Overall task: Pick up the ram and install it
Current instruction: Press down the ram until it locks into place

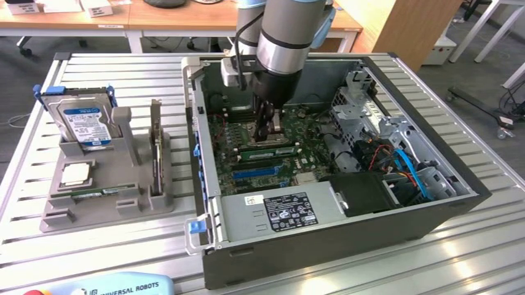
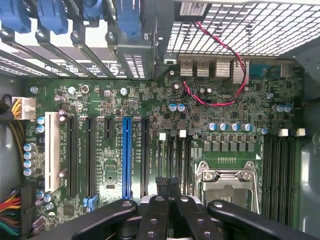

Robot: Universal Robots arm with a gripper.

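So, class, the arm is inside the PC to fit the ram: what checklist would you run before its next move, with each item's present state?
1. Fingers shut: ok.
2. Ram gripped between the fingers: not ok; the wrist view shows nothing between them.
3. Green ram stick on the motherboard below the arm fully seated: cannot tell.
4. Computer case open, with the board reachable: ok.
5. Red cable away from the fingers: ok.
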